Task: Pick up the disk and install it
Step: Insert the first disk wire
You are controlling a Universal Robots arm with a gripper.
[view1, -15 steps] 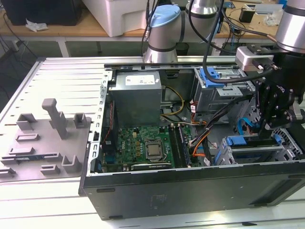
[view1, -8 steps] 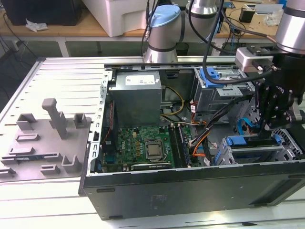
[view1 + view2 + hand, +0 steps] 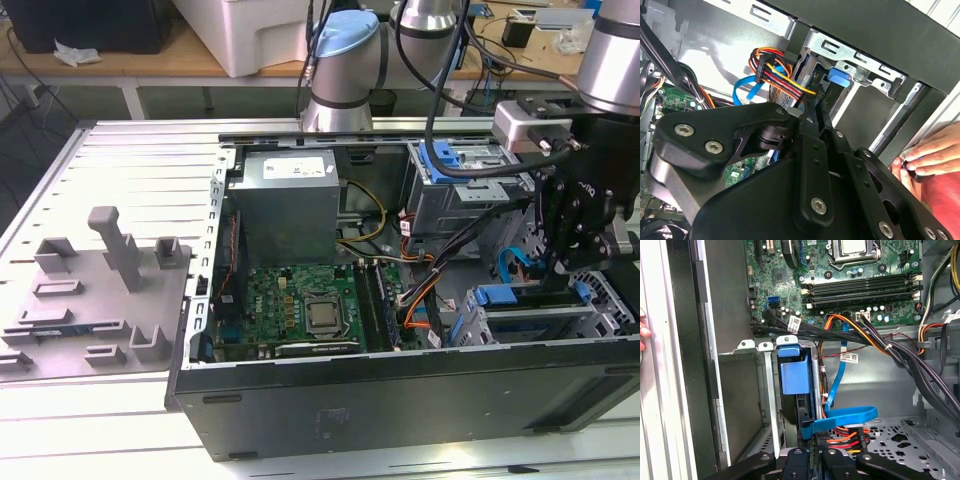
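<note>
The disk (image 3: 795,375) stands on edge in a slot of the metal drive cage (image 3: 745,346) at the case's front corner, with its blue carrier bracket around it. In the exterior view its blue end (image 3: 500,296) shows at the cage (image 3: 520,325) on that view's right. My gripper (image 3: 560,270) hangs straight over it. In both wrist views the black fingers (image 3: 795,457) come together on the disk's near edge, and the gripper (image 3: 815,107) points into the cage toward the blue tab (image 3: 837,77). The gripper (image 3: 812,452) looks shut on the disk.
A blue flat cable (image 3: 840,417) and red-orange power leads (image 3: 850,437) lie right beside the fingers. Thick black cable bundles (image 3: 880,345) cross toward the motherboard (image 3: 300,300). A person's hand (image 3: 925,155) rests outside the case wall. A grey fixture plate (image 3: 100,290) lies at the exterior view's left.
</note>
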